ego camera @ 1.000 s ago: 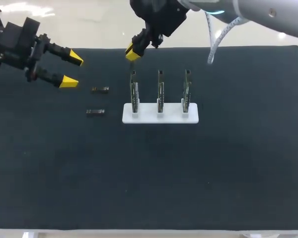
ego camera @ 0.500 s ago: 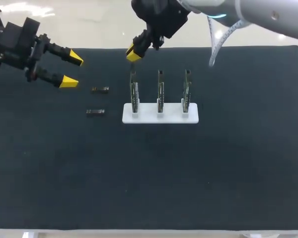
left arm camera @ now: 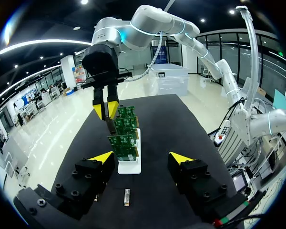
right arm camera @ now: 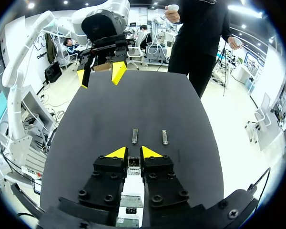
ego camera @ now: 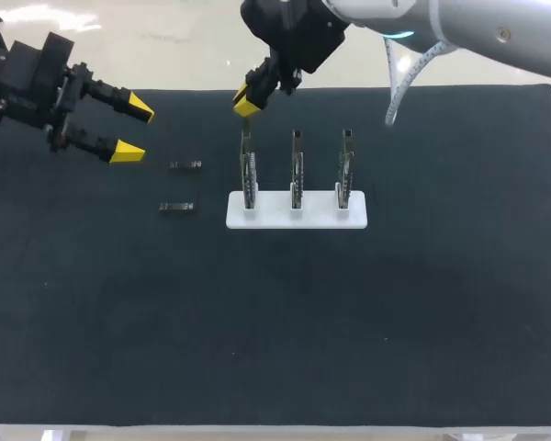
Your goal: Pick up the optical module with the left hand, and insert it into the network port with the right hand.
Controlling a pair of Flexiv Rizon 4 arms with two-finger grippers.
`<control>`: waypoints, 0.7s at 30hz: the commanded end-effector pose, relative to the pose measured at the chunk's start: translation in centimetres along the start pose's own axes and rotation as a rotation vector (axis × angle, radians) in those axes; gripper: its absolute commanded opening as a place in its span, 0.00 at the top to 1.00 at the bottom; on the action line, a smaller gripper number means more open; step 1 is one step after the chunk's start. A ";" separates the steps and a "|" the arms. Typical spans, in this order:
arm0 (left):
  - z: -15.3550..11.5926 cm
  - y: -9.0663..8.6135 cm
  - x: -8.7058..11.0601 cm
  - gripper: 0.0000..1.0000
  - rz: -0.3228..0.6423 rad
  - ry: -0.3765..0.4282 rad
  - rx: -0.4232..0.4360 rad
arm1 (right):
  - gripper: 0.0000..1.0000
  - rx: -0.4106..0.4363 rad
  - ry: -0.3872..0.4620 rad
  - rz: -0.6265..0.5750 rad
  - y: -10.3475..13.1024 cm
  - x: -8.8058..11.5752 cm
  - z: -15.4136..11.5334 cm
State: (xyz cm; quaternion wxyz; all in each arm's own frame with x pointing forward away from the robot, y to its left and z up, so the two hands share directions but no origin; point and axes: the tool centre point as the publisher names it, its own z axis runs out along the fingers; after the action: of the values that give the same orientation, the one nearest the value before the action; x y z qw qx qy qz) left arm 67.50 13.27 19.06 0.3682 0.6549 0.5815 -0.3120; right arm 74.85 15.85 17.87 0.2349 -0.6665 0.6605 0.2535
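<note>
Right fingers [right arm camera: 148, 153] are pressed almost together, pinching the held optical module [right arm camera: 133, 162] seen end-on in the narrow gap between their yellow tips. From the left wrist view this module hangs down as a short dark bar below those tips. Directly under it stands the end board [ego camera: 248, 170] of three green circuit boards, the one closest to the left fingers; whether module and board touch cannot be told. All three boards stand upright in a white rack [ego camera: 297, 219] on the dark table [ego camera: 349, 322].

Left fingers [left arm camera: 101, 157] are spread wide and hold nothing, hovering well apart from the rack, on the far side of the loose modules from it. Ahead of and below them, between them and the rack, two modules lie flat on the table: the first loose module [ego camera: 185, 165] and, beside it, the second loose module [ego camera: 176, 208].
</note>
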 end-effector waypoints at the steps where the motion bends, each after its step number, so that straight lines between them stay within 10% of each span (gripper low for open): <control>1: 0.1 -0.1 0.0 0.00 0.000 0.003 -0.003 | 1.00 0.004 0.006 -0.001 0.0 -0.2 0.3; 9: 0.1 -0.1 0.0 0.00 0.000 0.003 -0.003 | 1.00 0.020 -0.010 0.037 -0.1 -0.7 0.3; 10: 0.1 -0.1 0.0 0.00 0.000 0.003 -0.003 | 0.25 0.026 -0.006 0.043 -0.1 -0.9 0.1; 11: 0.1 -0.1 0.0 0.00 0.000 0.003 -0.003 | 0.00 0.024 -0.004 0.039 0.0 -1.1 -0.1; 19: 0.1 -0.1 0.0 0.00 0.000 0.003 -0.003 | 0.00 0.014 0.033 0.064 0.0 -2.4 -1.6; 20: 0.1 -0.1 0.0 0.00 0.000 0.003 -0.003 | 0.57 0.014 0.034 0.065 0.0 -2.4 -1.7; 21: 0.1 -0.1 0.0 0.00 0.000 0.003 -0.003 | 0.93 0.019 0.034 0.070 0.0 -2.4 -1.7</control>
State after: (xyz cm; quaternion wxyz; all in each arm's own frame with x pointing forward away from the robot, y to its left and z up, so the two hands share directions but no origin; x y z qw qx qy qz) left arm 67.50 13.26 19.06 0.3682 0.6549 0.5815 -0.3120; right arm 74.81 16.50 20.53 0.2217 -0.6463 0.6877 0.2454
